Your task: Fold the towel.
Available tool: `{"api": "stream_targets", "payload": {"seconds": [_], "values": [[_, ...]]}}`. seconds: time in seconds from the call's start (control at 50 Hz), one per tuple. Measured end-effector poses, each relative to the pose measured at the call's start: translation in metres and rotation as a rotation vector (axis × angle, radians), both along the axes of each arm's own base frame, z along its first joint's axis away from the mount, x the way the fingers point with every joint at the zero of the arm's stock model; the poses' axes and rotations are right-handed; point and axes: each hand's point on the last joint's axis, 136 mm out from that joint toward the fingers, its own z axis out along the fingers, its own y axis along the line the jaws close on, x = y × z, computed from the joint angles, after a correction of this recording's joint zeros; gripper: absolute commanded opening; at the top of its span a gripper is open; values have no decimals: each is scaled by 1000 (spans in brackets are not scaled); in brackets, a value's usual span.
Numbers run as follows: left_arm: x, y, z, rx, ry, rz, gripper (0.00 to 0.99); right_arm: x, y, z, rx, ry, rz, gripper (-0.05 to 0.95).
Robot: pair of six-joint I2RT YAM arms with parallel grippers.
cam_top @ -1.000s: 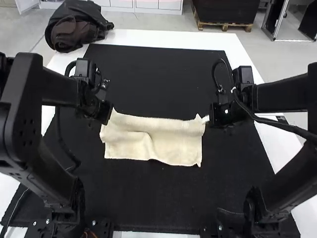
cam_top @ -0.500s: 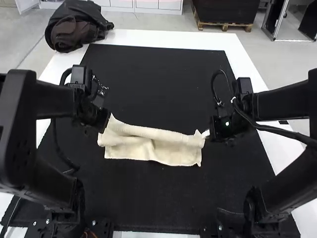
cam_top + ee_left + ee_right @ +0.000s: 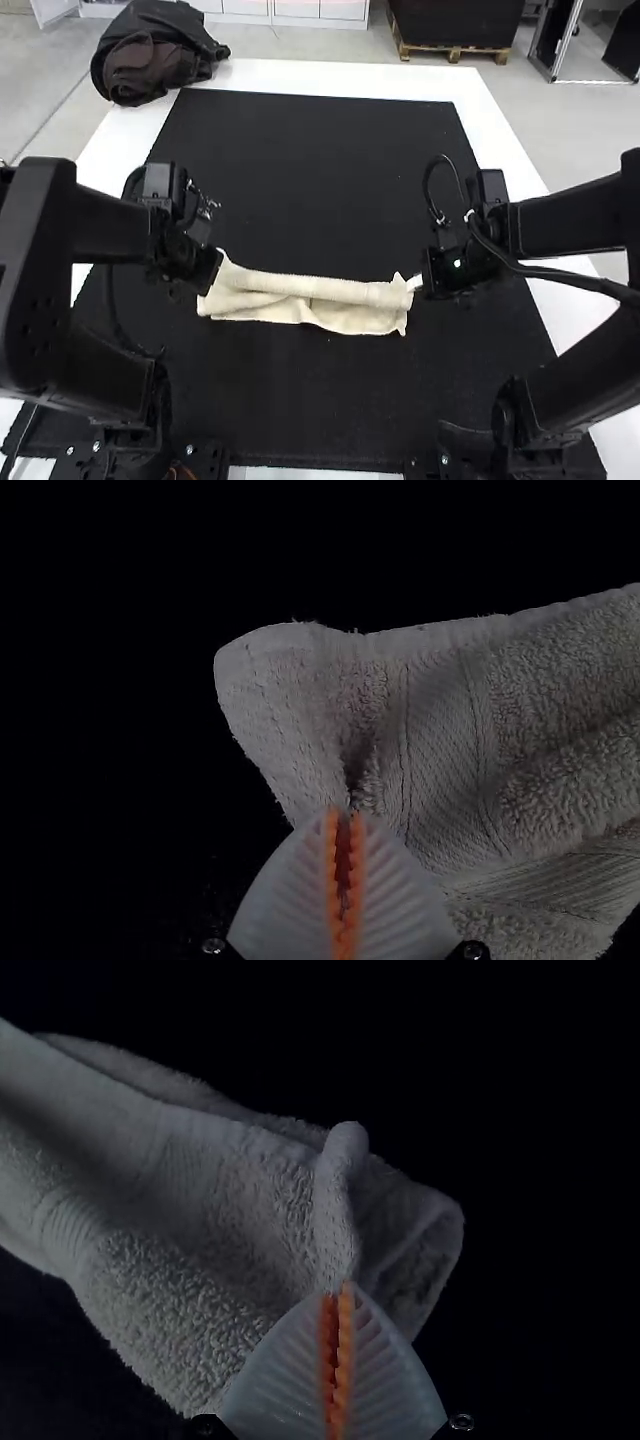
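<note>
My left gripper is at the cream towel's left end, and my right gripper is at its right end. The towel lies in a narrow strip between them, its far part folded over toward the arms with soft creases. In the left wrist view the gripper is shut on a pinched edge near a corner of the towel. The right wrist view has the gripper shut on a raised, pinched ridge near the end of the towel.
A black mat covers most of the white table. A dark jacket or bag lies at the table's far left corner. Both arms stand close along the sides of the towel.
Both grippers have moved toward the near side of the table, by about the same amount. The towel's far edge has come nearer with them, so the cloth covers a narrower strip.
</note>
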Motion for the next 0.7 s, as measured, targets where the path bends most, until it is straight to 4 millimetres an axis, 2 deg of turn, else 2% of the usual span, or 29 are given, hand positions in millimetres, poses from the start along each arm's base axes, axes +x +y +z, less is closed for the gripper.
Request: {"api": "stream_targets", "payload": {"seconds": [0.06, 0.12, 0.16, 0.24, 0.28, 0.4, 0.5, 0.56, 0.7], "values": [[-2, -1, -3, 8, -2, -4, 123, 0, -1, -2, -11, -6, -3, 236], [-1, 0, -4, 21, -9, -5, 270, 2, -4, -4, -29, -13, -13, 280], [0, 1, -3, 28, -17, 0, 411, 4, -6, -4, -40, -27, -19, 330], [2, 5, -2, 47, -28, 12, 830, 10, -9, -3, -54, -55, -31, 467], [3, 7, -2, 54, -33, 16, 946, 12, -10, -2, -62, -62, -38, 498], [6, 9, 1, 66, -46, 27, 969, 15, -13, -2, -74, -70, -49, 616], [11, 11, 7, 69, -80, 33, 969, 15, -14, -3, -77, -70, -55, 618], [15, 15, 15, 71, -114, 45, 969, 16, -14, -3, -78, -69, -59, 664], [20, 25, 30, 77, -173, 79, 969, 16, -14, -2, -74, -62, -64, 664]]}}
